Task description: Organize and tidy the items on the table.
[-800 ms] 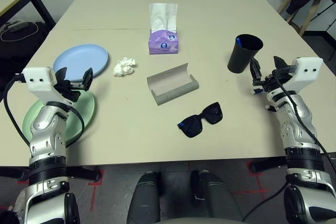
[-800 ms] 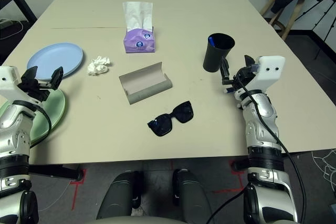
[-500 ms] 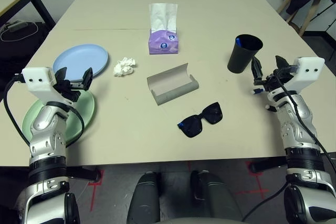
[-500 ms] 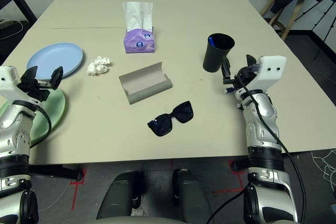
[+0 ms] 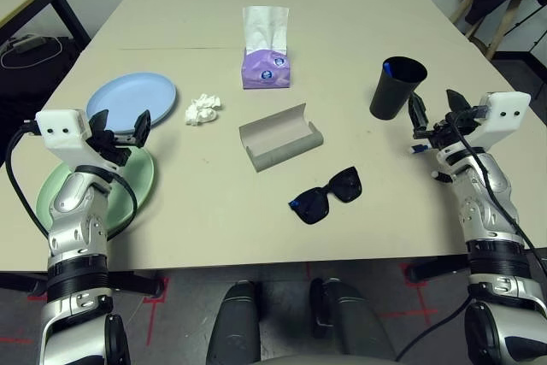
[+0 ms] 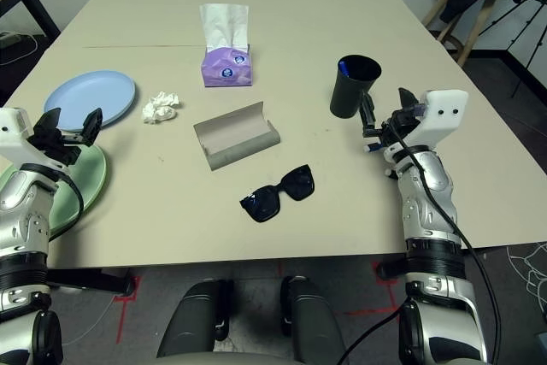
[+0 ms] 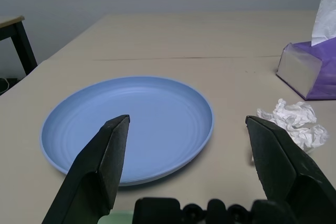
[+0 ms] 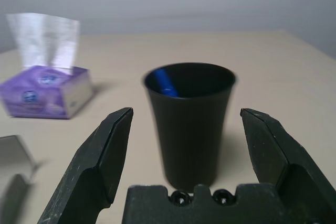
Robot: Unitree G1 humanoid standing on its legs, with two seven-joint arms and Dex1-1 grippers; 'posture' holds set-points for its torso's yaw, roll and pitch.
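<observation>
Beige desk [image 5: 359,23] seen from the robot's head, arms at either side; containers listed from left to right. Green plate [image 5: 64,192] at the near left edge, partly hidden by the left arm, nothing visible on it; blue plate [image 5: 132,97] just beyond it, bare, its near rim seeming to overlap the green one. Left claw [image 5: 120,129] hovers over the meeting of the two plates, fingers spread wide and holding nothing; in its wrist view the blue plate lies between the fingers [image 7: 100,166]. Crumpled tissue [image 5: 202,108] lies on the desk just right of the blue plate, apart from it. Purple tissue box [image 5: 266,67] stands farther back near the centre, a white tissue rising upright from its slot. Grey case [image 5: 280,136] lies open at the centre, lid tilted up, its inside seen only from behind and the side; what it holds cannot be told. Sunglasses [image 5: 326,197] rest on the desk nearer the robot, just right of the case and outside it. Black cup [image 5: 397,87] stands upright at the right; one blue-capped pen [image 8: 165,83] leans inside against the wall. Right claw [image 5: 433,117] hangs just beside the cup on its near right, fingers wide and holding nothing; the cup sits between them in the wrist view, untouched. A second pen [image 5: 417,148] lies on the desk under the right claw.
</observation>
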